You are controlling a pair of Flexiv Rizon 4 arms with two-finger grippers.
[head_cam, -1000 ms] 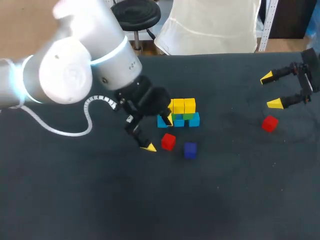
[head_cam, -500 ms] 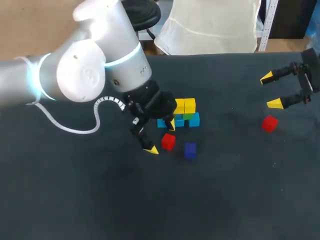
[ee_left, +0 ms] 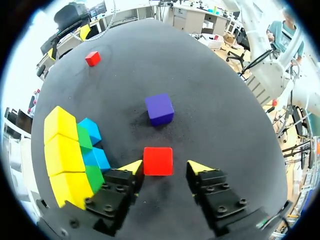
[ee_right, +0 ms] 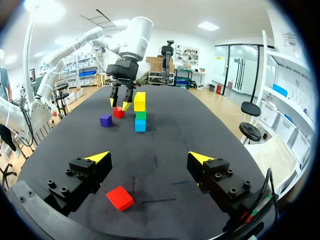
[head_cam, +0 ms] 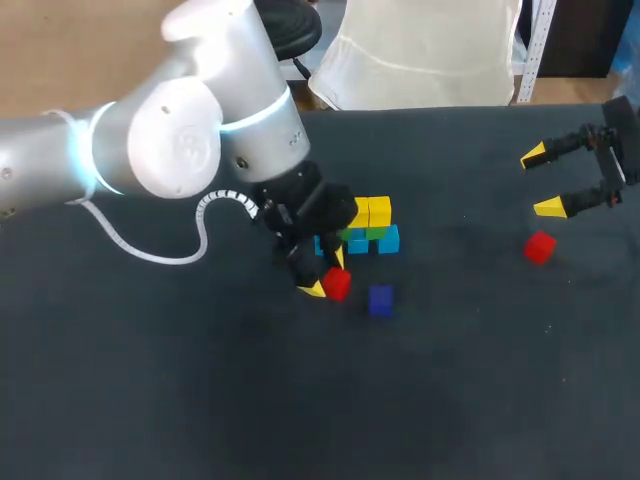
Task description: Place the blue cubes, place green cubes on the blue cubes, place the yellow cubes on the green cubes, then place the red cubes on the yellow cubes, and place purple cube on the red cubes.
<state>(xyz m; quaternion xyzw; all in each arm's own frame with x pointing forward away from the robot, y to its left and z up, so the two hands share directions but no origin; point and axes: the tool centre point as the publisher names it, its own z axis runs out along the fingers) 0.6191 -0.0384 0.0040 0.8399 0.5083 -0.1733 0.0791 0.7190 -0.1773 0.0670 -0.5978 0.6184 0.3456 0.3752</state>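
A stack of yellow cubes (head_cam: 368, 212) over green cubes (head_cam: 365, 233) over blue cubes (head_cam: 387, 240) stands mid-table. Just in front of it lies a red cube (head_cam: 338, 284), with a purple cube (head_cam: 380, 300) beside it. My left gripper (head_cam: 327, 274) is down over the red cube (ee_left: 158, 160). Its fingers flank the cube: one tip touches a side, while a small gap shows at the other. The purple cube (ee_left: 160, 109) lies ahead of the fingers and the stack (ee_left: 62, 150) beside them. My right gripper (ee_right: 150, 159) hangs open above a second red cube (ee_right: 120, 198) at the table's right.
The dark table (head_cam: 200, 400) has open room in front and on the left. My left arm's big white body (head_cam: 190, 130) hangs over the back left. The second red cube (head_cam: 539, 247) lies near the right edge, below my right gripper (head_cam: 541, 182).
My left arm has swung right and lowered onto the red cube, and its fingers have drawn in around it. The right arm has not moved.
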